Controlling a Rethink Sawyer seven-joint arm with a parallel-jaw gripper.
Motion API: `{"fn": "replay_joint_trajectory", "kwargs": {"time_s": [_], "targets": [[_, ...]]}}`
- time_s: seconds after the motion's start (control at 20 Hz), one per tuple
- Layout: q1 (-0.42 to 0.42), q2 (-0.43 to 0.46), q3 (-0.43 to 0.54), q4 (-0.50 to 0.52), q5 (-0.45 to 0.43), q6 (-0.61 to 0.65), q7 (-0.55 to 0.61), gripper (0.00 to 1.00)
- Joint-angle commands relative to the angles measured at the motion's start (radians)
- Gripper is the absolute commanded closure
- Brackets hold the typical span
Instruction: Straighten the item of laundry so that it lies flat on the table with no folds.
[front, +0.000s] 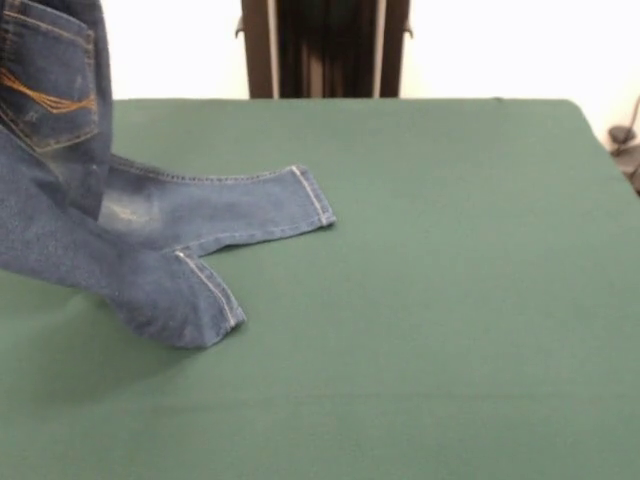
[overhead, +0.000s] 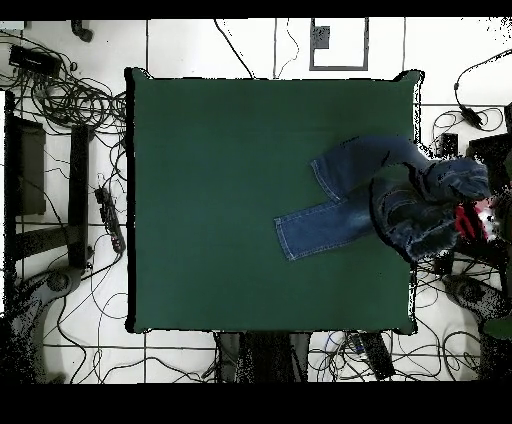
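Denim jeans (front: 150, 240) half-raised at green table (front: 420, 300) edge

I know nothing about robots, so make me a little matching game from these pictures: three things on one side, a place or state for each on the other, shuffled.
Things:
1. blue denim jeans' waist end
2. jeans' two leg cuffs
3. dark green felt table

Descriptions:
A. mostly bare
B. lifted up at the table's edge
C. resting on the cloth, spread apart

Pairs: 1-B, 2-C, 3-A
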Motion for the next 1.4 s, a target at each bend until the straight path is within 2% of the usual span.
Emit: {"fn": "replay_joint_trajectory", "kwargs": {"time_s": [0.05, 0.45, 0.7, 0.9, 1.15, 1.4], "targets": [[0.099, -0.058, -0.005, 0.205, 0.108, -0.074, 0.189, 1.00], [0.206, -0.134, -0.061, 0.183, 0.141, 0.042, 0.281, 1.00], [0.290, -0.130, -0.094, 0.121, 0.136, 0.094, 0.359, 1.00], [0.341, -0.133, -0.107, 0.074, 0.173, 0.117, 0.404, 1.00], [0.381, -0.158, -0.102, 0.034, 0.246, 0.130, 0.401, 1.00], [0.417, -0.169, -0.097, -0.007, 0.248, 0.167, 0.413, 1.00]]}}
